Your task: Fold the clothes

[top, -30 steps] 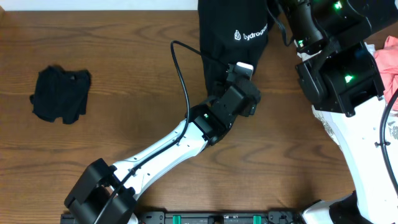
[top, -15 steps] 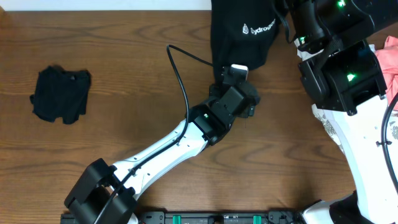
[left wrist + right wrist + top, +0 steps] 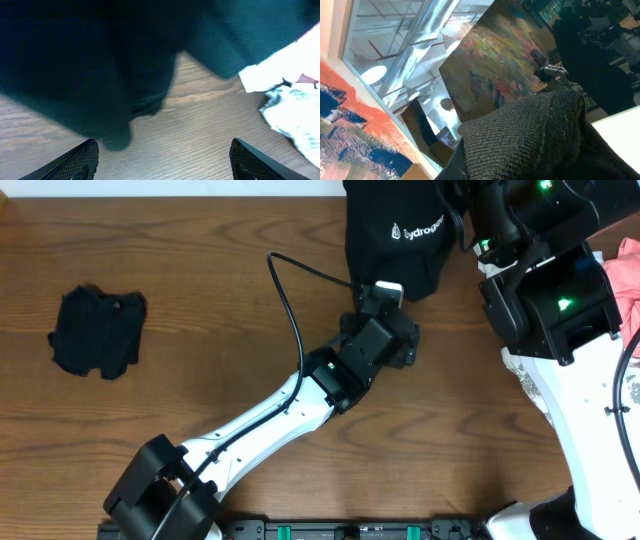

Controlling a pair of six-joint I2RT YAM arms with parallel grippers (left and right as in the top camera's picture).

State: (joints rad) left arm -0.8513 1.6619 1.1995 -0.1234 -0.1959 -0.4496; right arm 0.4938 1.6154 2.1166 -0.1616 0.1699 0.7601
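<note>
Black shirt [image 3: 395, 230]: top centre of the overhead frame hanging above the table [image 3: 200, 260], long axis running up-down.
Left pincer [image 3: 163, 147]: wide, empty, just below the shirt's lower edge; nearer arm for that edge.
Right pincer: closed on the shirt.

Black shirt [image 3: 395, 225] top (beyond frame edge)

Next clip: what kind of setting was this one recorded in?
Probably an indoor lab or workshop bench for robot trials: a wooden table with the left arm and right arm at it, a crumpled black garment lying ready, and, in the right wrist view, what looks like exposed ceiling ducting.
</note>
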